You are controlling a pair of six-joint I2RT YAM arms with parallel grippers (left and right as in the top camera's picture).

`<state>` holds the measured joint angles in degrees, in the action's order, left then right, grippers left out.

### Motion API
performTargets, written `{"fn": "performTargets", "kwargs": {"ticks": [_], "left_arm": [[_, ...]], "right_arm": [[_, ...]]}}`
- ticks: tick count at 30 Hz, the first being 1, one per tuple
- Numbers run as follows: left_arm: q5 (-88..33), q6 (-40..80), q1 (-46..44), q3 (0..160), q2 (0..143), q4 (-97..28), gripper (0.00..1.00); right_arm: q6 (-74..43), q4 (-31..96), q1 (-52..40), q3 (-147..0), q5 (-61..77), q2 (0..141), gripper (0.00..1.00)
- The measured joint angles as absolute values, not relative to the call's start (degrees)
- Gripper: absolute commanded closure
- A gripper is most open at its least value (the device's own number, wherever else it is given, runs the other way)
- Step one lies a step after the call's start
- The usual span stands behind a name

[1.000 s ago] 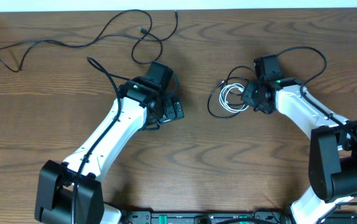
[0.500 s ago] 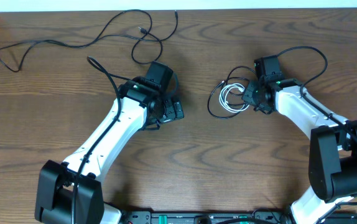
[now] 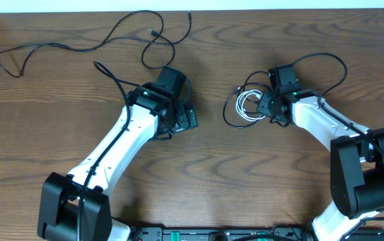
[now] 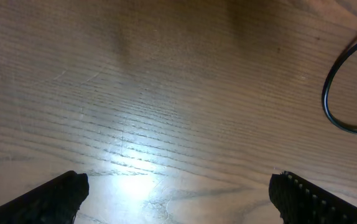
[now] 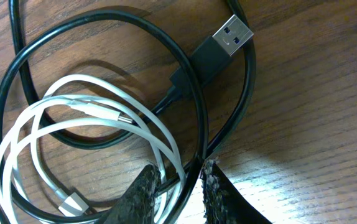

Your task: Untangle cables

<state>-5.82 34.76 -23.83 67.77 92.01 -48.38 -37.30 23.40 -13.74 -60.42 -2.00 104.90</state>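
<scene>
Our right hand (image 5: 178, 190) is closing on the bunched cables (image 5: 194, 62) at their five o'clock; left hand (image 4: 178, 193) spread. Next, we'd tease strands apart.

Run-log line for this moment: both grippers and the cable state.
left gripper: open, above bare table | right gripper: closing on cable knot | cable knot: white and black loops, not yet untangled

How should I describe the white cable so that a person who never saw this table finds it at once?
On the wooden table, find the right gripper, a little right of centre. At its tip, the white cable is coiled small inside larger black loops. It is the only white cord; all others are black.
</scene>
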Motion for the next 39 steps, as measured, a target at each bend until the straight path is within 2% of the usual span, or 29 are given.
{"fn": "performTargets", "kwargs": {"ticks": [3,12,24,39], "left_arm": [[-5.8,34.76,-23.83,67.77,92.01,-48.38,0.02],[-5.82,34.76,-23.83,67.77,92.01,-48.38,0.02],[-5.82,34.79,-23.83,67.77,92.01,-48.38,0.02],[-5.82,34.76,-23.83,67.77,92.01,-48.38,0.02]], "right_arm": [[-37.3,23.29,-13.74,-60.4,-2.74,104.9,0.81],[-37.32,23.05,-13.74,-60.4,-3.7,104.9,0.96],[-37.32,23.51,-13.74,-60.4,-3.81,104.49,0.99],[-37.28,23.46,-13.74,-60.38,-1.06,76.77,0.99]]}}
